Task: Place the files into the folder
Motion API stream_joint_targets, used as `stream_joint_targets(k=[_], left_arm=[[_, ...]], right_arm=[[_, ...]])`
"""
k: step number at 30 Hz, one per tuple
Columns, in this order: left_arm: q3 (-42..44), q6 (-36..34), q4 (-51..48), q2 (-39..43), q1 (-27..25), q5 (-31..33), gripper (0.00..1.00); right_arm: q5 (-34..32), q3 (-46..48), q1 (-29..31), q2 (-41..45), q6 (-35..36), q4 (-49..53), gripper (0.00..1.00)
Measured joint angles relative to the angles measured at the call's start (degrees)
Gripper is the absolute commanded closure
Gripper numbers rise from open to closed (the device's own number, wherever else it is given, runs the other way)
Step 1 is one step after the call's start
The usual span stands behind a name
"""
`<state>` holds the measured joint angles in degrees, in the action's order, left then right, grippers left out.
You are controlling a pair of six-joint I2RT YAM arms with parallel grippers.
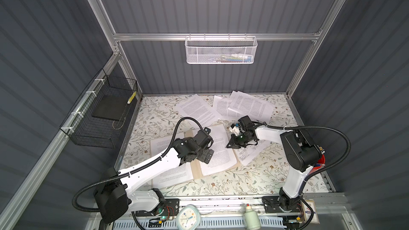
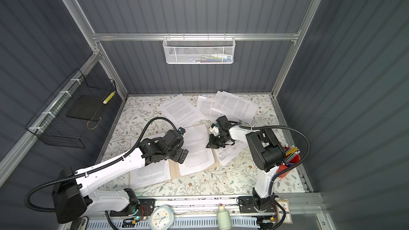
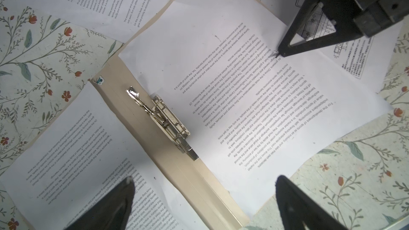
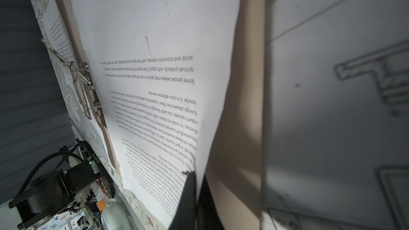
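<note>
The right claw (image 1: pixel 229 146) is closed, and the edge of a white paper sheet printed with black text (image 1: pixel 218 153) appears to be pinched in its tips, though the contact is only narrowly seen. That sheet is laid on the right half of the open tan cardboard folder (image 1: pixel 195 170), at the centre of the frame in both top views, on the floral-patterned surface (image 1: pixel 254 178). The left claw (image 3: pixel 204 179) is spread wide above the folder's metal spine clip (image 3: pixel 168 120), with nothing between its fingers. Further printed white sheets (image 1: pixel 250 105) are scattered towards the upper right.

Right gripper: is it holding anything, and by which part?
Yes: the right gripper is shut on the printed sheet lying on the open folder, pinching its long edge away from the metal fastener. The left gripper is open, holding nothing.
</note>
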<state>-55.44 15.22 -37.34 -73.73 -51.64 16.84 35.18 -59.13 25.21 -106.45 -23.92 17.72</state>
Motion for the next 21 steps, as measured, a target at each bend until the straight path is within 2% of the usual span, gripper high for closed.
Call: stream_joint_targets(k=[21], left_arm=[[0.00,0.00,0.00,-0.81,0.28,0.02,0.00]], right_arm=[[0.04,-0.13,0.00,0.00,0.31,0.17,1.00]])
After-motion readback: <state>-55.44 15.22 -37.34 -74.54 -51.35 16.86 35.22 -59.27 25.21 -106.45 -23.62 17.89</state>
